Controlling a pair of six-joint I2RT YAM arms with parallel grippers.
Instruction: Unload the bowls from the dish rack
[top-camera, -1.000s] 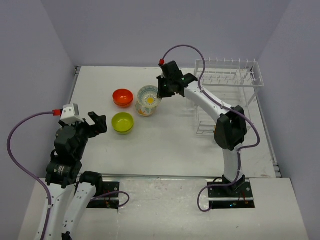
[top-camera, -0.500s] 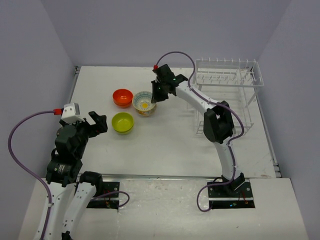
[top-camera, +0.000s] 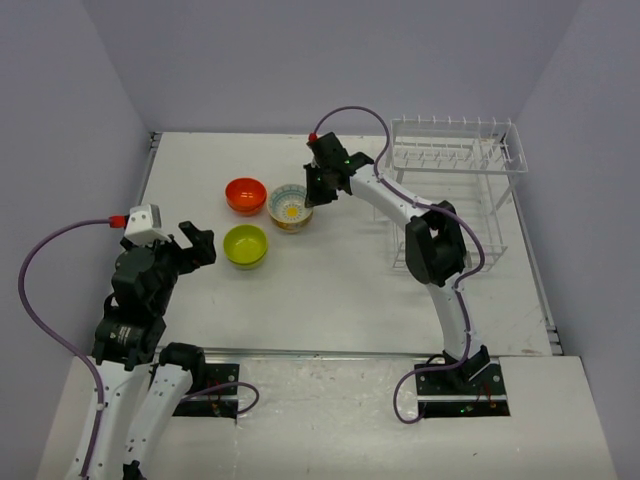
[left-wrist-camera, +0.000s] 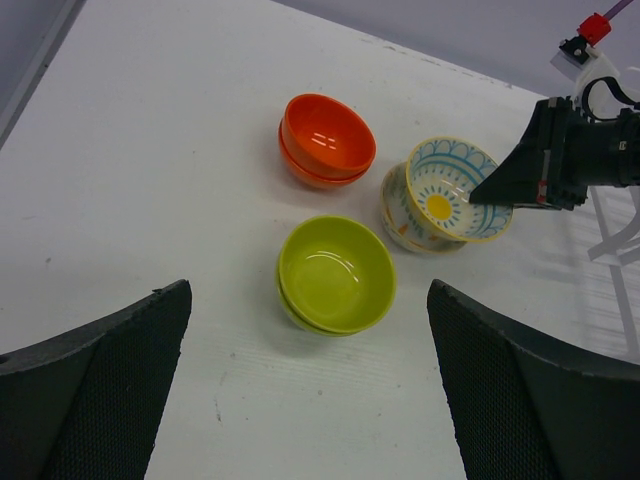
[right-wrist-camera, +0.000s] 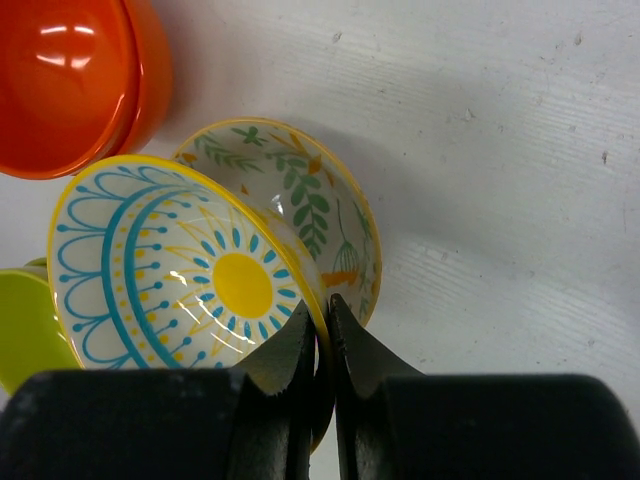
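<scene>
My right gripper (top-camera: 313, 193) is shut on the rim of a white bowl with a blue and yellow pattern (right-wrist-camera: 190, 270). That bowl sits tilted in a beige bowl with green leaves (right-wrist-camera: 325, 205), also seen in the left wrist view (left-wrist-camera: 398, 215). Two stacked orange bowls (top-camera: 245, 194) and two stacked lime green bowls (top-camera: 245, 245) stand just left of them. My left gripper (top-camera: 200, 245) is open and empty, near the green stack (left-wrist-camera: 335, 272). The wire dish rack (top-camera: 455, 160) stands at the back right with no bowls showing in it.
The right arm reaches from the near right across to the bowls. The table's left edge (top-camera: 148, 170) lies beyond the orange bowls. The rack's lower tier (top-camera: 415, 245) stands close to the right arm's elbow.
My right gripper has carried the patterned bowl down and left, from steeply tilted above the beige bowl to resting in it. The left arm has barely moved.
</scene>
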